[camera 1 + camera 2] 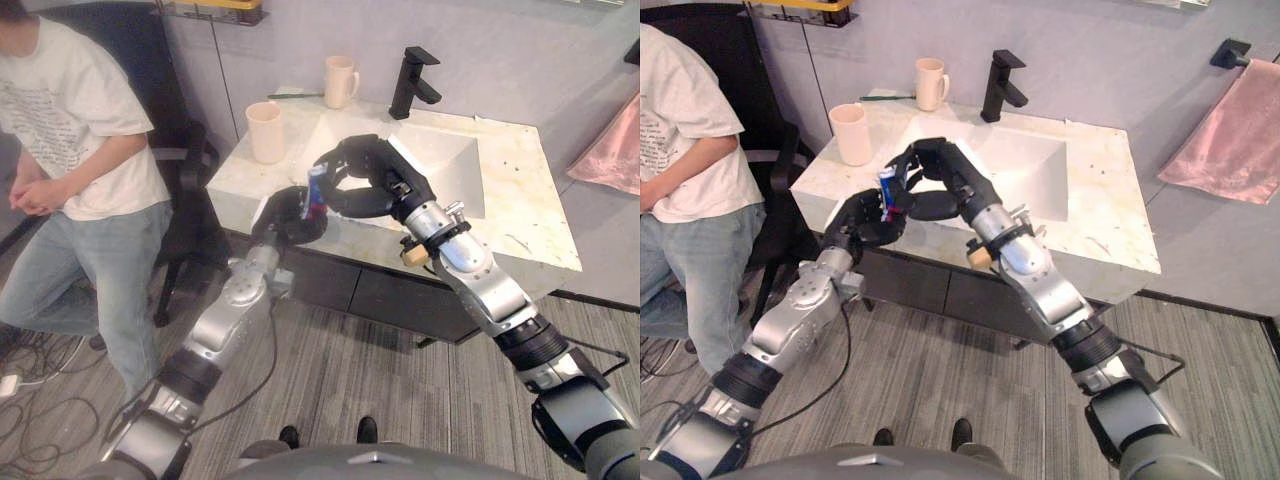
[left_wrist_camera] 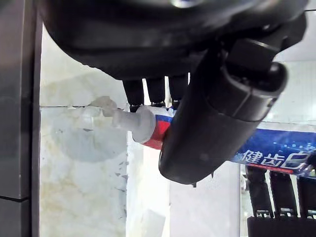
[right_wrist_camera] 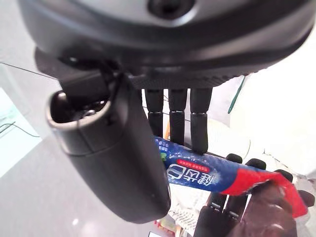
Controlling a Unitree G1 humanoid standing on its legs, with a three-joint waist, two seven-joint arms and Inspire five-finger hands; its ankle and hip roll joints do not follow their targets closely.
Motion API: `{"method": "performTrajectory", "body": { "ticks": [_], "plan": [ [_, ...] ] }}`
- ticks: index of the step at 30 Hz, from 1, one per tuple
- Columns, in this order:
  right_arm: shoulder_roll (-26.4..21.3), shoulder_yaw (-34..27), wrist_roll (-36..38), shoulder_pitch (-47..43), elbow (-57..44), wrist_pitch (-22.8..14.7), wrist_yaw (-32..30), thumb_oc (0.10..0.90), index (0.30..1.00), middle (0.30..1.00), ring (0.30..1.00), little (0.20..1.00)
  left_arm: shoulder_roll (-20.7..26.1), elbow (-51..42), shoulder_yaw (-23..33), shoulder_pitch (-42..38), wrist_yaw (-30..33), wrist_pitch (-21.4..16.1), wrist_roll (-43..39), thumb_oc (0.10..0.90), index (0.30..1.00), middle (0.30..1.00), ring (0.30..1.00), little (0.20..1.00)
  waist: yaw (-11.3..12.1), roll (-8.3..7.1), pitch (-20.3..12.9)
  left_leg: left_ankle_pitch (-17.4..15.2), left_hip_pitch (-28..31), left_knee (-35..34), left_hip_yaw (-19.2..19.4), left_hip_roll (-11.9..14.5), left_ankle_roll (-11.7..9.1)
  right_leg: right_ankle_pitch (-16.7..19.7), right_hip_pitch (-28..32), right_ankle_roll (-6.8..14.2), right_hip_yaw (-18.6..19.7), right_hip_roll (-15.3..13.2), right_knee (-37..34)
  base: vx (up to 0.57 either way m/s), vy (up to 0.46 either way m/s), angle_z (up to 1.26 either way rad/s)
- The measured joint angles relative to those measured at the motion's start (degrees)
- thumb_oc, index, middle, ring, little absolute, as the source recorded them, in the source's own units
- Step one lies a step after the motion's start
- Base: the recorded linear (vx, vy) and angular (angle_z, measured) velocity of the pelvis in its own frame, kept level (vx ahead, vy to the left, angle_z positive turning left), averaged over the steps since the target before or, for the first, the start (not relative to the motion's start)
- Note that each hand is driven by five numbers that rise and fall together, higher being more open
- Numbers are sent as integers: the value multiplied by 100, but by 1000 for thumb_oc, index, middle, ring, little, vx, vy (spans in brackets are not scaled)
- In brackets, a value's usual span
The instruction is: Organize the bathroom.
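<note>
Evidently both hands share the toothpaste tube (image 1: 887, 192) at the counter's near edge (image 1: 262, 201): left hand (image 1: 290, 214) pinches the cap end, right hand (image 1: 362, 178) curls round the body. It looks light, soft and slick, so I'd grip the stiffer shoulder beside the cap.

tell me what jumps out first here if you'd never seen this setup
Both hands meet over the counter's front edge on one toothpaste tube: the left hand grips its cap end, the right hand pinches its upper part. A person sits to the left, and two cups sit behind.
</note>
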Motion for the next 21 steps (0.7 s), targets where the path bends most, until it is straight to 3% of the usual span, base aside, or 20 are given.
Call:
{"method": "performTrajectory", "body": {
  "ticks": [3,6,12,14,15,17,19,21],
  "plan": [
    [-307,-4,-216,-134,-1,-102,-222,400,300,300,300,300,10,-4,332,71,148,-84,131,800,900,900,900,900,129,0,1,-1,-7,-4,-81,4,1,-3,21,-4,-59,2,21,-38,64,10],
    [-523,-137,-463,-184,8,-441,-819,400,300,300,300,300,49,-186,1063,548,340,-262,360,800,900,900,900,900,291,-2,5,-14,-37,-13,-313,4,-13,-73,84,-15,-252,-32,20,-30,52,34],
    [-807,-1115,-968,-221,47,-1205,-2042,400,300,300,300,300,481,-208,2377,1651,835,-565,556,800,900,900,900,900,748,-103,178,7,-98,4,-723,-50,-14,-147,244,21,-701,-102,27,-23,62,40],
    [-820,-1324,-1122,-274,177,-1375,-2325,400,300,300,300,300,551,-200,2561,1811,914,-643,554,800,900,900,900,900,836,-157,264,10,-105,4,-873,-132,-4,-168,308,48,-830,-154,56,-21,91,50],
    [-924,-1470,-1136,-351,385,-1471,-2570,400,300,300,300,300,570,-162,2604,1883,906,-761,554,800,900,900,900,900,966,-106,402,5,-88,6,-1050,-142,19,-237,197,90,-856,-225,485,-14,65,63],
    [-1084,-1542,-1148,-366,538,-1473,-2813,400,300,300,300,300,569,-158,2602,1881,892,-791,548,800,900,900,900,900,908,-60,492,92,-92,12,-1263,-118,70,-354,45,79,-891,-307,1006,16,2,75],
    [-1265,-1571,-1292,-369,638,-1478,-2956,400,300,300,300,300,662,-158,2605,1887,851,-933,539,800,900,900,900,900,960,-165,597,117,-73,15,-1494,-240,92,-543,-51,8,-693,-452,1397,66,-46,63],
    [-1334,-1570,-1341,-389,644,-1528,-2975,400,300,300,300,300,722,-158,2607,1875,829,-973,522,800,900,900,900,900,964,-229,631,139,-86,17,-1676,-306,117,-661,-56,39,-468,-446,1307,71,-49,47]
  ]
}}
